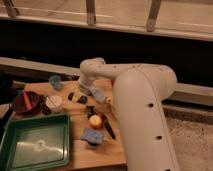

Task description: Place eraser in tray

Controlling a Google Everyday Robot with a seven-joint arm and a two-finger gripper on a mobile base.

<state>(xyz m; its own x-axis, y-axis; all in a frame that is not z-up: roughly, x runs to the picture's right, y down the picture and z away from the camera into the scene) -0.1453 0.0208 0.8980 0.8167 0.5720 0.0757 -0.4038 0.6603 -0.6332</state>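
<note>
White plastic is covering the big arm [145, 110] that is rising from the lower right of the frame, bending near the upper middle and pointing down at the wooden table [102, 154]. Its hand [84, 90] is hanging low over the clutter in the upper middle of the table. I cannot tell whether it is clenched, released or grasping anything, since it is blending into the pale casing around it.

The eraser [71, 96], as far as I can make out, is lying flat on the table just left of the hand, showing as a small dark block with rounded edges. Whether the hand is touching it I cannot say. The dark lump [82, 99] right beside it, below the hand, is part of the same eraser, its middle hidden by a yellowish finger of the hand.

The tray [37, 119] is filling the lower left of the frame, dark green, its raised rim framing a glossy bottom that is catching the light. It is lying apart from the eraser, below and to the left of it.

Above the tray a dark red bowl [26, 101] and a white cup [53, 102] are standing side by side, with a small blue cup [55, 81] higher up. Right of the hand a light blue pad [98, 94] is lying. Toward the lower middle an orange ball [95, 120] is resting between a second blue pad [92, 135] and a black-handled knife [108, 128].
</note>
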